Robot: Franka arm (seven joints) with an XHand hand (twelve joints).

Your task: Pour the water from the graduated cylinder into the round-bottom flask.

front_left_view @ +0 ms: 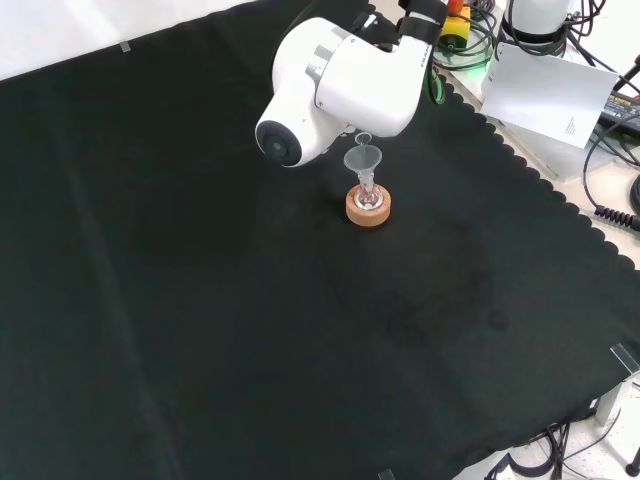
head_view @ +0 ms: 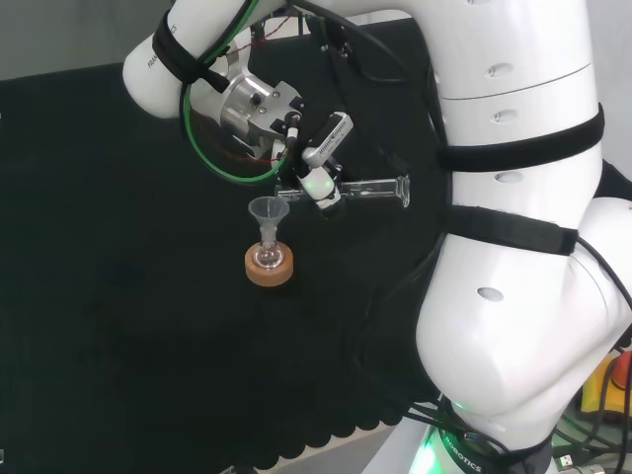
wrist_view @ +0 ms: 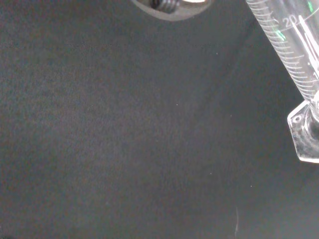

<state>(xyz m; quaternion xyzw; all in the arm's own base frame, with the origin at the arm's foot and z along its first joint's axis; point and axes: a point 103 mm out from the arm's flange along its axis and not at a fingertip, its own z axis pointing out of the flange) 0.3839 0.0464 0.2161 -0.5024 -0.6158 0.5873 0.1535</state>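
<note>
Fingers (head_view: 318,183) clenched round the near-horizontal graduated cylinder (head_view: 370,189) — keep its mouth directly over the funnel (head_view: 268,210) on the round-bottom flask (head_view: 268,259) — tilt gradually.

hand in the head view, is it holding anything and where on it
The hand holds the graduated cylinder tipped about level, fingers curled round the tube toward its mouth end; the foot end sticks out free.

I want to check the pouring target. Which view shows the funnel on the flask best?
The head view: the funnel stands clear against the cloth, beside the hand. The front view shows it just below the white link. The wrist view looks elsewhere.
</note>
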